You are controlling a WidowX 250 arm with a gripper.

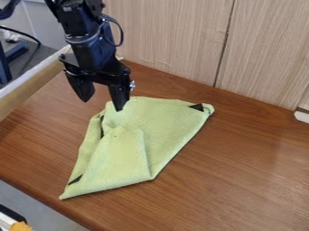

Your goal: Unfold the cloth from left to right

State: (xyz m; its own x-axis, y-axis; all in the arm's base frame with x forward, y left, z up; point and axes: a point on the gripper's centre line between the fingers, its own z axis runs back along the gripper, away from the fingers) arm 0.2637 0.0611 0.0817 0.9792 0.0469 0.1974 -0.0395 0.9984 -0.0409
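The gripper hangs over the work surface at the upper left, its two fingers apart with nothing between them. Its right fingertip is just above the top left edge of the cloth, and its left fingertip is over bare wood. A light green cloth lies partly folded on the brown table, with a raised fold running down its left half. One corner points to the lower left and another to the upper right, near a small black patch. Whether the right fingertip touches the cloth cannot be told.
Behind the brown wooden table stands a light wood panel wall. A pale wooden ledge borders the left side. A small white object sits at the right edge, by the wall.
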